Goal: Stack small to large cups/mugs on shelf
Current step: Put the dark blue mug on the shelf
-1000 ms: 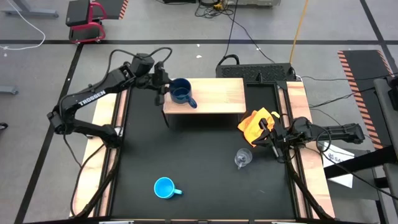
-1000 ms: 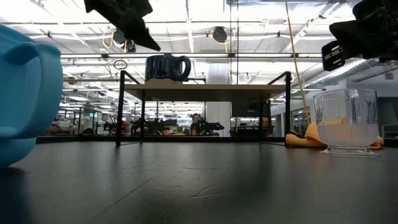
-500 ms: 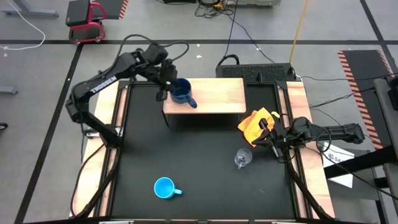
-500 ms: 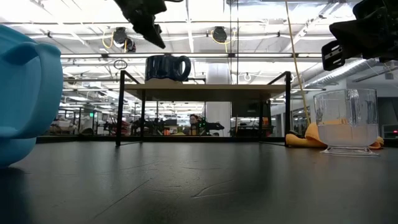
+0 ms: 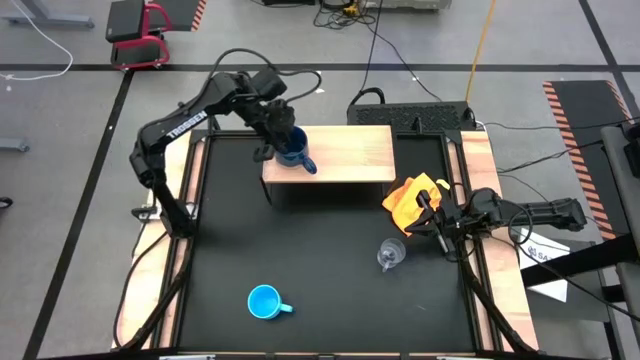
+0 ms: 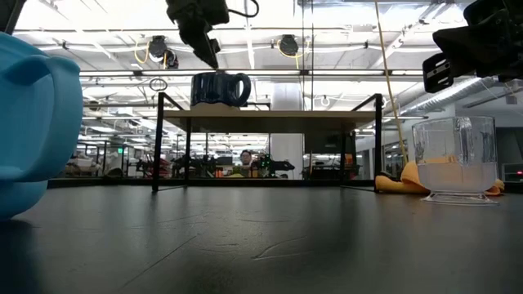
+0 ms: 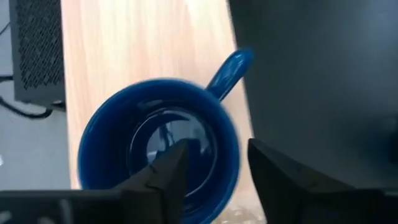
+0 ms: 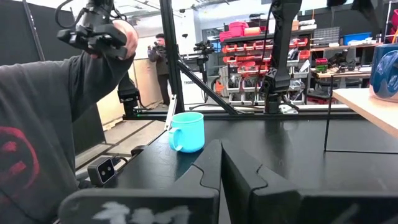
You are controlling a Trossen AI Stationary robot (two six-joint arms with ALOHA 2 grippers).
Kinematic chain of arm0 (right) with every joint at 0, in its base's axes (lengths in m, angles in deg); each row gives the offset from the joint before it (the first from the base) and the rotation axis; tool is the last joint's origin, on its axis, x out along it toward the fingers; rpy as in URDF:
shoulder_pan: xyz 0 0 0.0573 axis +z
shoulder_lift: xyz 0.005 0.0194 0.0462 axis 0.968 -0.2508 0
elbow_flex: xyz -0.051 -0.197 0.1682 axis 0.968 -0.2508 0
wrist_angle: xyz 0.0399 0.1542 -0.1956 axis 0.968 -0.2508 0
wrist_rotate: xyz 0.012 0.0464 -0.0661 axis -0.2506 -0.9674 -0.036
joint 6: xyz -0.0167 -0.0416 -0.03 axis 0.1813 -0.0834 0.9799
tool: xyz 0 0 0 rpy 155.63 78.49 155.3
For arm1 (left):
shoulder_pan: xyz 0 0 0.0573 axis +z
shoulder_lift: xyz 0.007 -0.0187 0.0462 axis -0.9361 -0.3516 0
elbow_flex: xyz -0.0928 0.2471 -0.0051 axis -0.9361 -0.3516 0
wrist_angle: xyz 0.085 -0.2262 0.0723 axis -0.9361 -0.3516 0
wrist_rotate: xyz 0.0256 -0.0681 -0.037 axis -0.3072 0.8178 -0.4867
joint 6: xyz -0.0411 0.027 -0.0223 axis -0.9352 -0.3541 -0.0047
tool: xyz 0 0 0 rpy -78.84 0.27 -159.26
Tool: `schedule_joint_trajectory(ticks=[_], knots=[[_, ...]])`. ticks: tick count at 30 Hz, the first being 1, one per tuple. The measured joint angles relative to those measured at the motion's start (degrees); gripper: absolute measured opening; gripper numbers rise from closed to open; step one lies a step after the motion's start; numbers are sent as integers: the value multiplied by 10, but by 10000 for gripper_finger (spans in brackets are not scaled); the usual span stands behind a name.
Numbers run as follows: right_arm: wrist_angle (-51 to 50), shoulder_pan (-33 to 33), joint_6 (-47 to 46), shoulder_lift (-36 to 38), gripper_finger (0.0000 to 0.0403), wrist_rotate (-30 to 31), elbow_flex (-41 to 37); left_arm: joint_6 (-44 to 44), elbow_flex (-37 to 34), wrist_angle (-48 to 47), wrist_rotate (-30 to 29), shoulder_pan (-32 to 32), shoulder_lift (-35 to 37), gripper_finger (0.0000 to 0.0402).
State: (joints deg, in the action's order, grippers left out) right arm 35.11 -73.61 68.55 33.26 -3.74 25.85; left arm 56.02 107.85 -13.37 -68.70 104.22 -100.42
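The dark navy-blue mug (image 5: pixel 291 150) stands upright on the left end of the wood-topped shelf (image 5: pixel 352 150), its handle toward the near edge. My left gripper (image 7: pixel 214 158) is open and points down just above the mug (image 7: pixel 158 146), one finger over its hollow and one outside the rim; the low view (image 6: pixel 209 55) shows it clear of the mug (image 6: pixel 219 90). The sky-blue mug (image 5: pixel 264 301) stands on the mat near the front edge. The clear glass cup (image 5: pixel 391 254) stands right of centre. My right gripper (image 5: pixel 422 224) is shut and empty beside it.
An orange-yellow cloth (image 5: pixel 412 197) lies between the shelf's right end and my right gripper. Pale wooden planks (image 5: pixel 478 160) run along both sides of the black mat. A person's dark sleeve (image 8: pixel 56 106) shows beside the table in the right wrist view.
My left gripper has swung from off the shelf's left end toward the table's right edge until it is over the navy mug, and has tipped to point more steeply down. The mugs and my right gripper have kept still.
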Motion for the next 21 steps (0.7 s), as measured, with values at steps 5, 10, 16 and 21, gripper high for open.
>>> schedule_joint_trajectory(ticks=[5, 10, 16, 21], knots=[[0, 0, 0, 0, 0, 0, 0, 16, 0, -7, -29, -4, -10, 239], [0, 0, 0, 0, 0, 0, 0, 21, 0, -9, -35, -8, -9, 265], [0, 0, 0, 0, 0, 0, 0, 28, 0, -27, -35, -13, -9, 267], [0, 0, 0, 0, 0, 0, 0, 28, 0, -37, -34, -17, -9, 267]])
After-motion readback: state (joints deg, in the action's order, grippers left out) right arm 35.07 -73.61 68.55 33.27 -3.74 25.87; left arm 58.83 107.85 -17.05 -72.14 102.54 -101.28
